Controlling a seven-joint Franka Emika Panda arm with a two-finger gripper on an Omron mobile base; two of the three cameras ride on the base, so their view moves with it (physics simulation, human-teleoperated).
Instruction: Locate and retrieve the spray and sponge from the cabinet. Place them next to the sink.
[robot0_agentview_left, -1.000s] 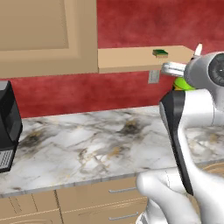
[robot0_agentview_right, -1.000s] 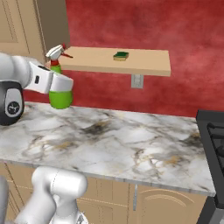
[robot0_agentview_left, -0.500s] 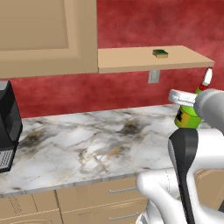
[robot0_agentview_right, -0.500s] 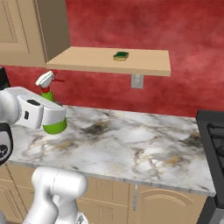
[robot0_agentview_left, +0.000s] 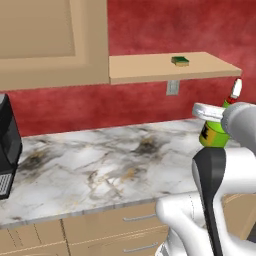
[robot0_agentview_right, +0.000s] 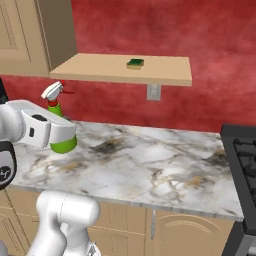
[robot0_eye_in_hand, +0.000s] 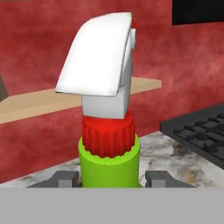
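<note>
The gripper (robot0_eye_in_hand: 109, 179) is clamped on the spray (robot0_eye_in_hand: 108, 144) — a dark finger on each side of the green body, red neck and white trigger head rising between them; the bottle hangs above the marble counter (robot0_agentview_right: 150, 170), off its surface; the sponge (robot0_agentview_right: 135, 63) lies on the cabinet (robot0_agentview_left: 55, 45) shelf board — well apart from the bottle

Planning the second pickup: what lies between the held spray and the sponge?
Bare shelf board, seen in the right base view; spray sits below the shelf's near end, sponge on top.
</note>
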